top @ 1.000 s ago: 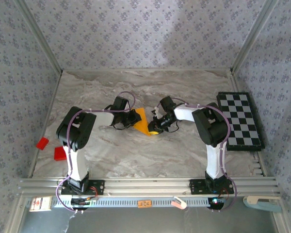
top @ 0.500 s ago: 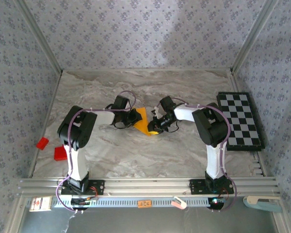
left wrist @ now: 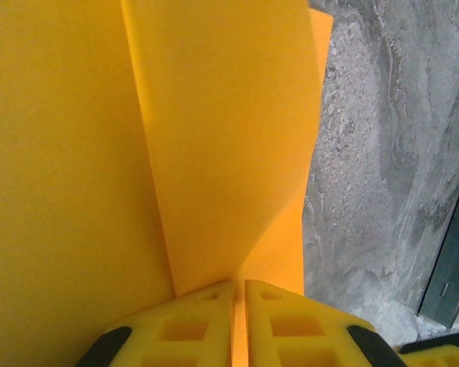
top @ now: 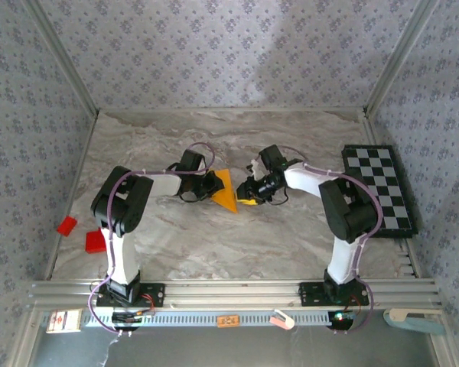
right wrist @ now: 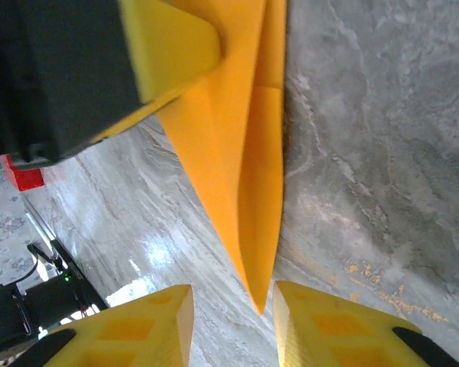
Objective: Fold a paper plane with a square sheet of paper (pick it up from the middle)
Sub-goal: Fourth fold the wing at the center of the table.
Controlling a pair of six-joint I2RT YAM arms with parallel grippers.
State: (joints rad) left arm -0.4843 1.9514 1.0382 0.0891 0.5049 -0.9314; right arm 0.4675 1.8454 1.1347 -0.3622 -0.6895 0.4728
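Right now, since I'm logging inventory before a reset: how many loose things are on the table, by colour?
Orange-yellow paper: 1
Red blocks: 2
Black-and-white checkerboard: 1
Total: 4

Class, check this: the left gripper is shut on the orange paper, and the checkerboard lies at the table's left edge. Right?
No: the checkerboard lies at the right edge of the table, as the top external view shows. The left gripper is indeed shut on the orange paper.
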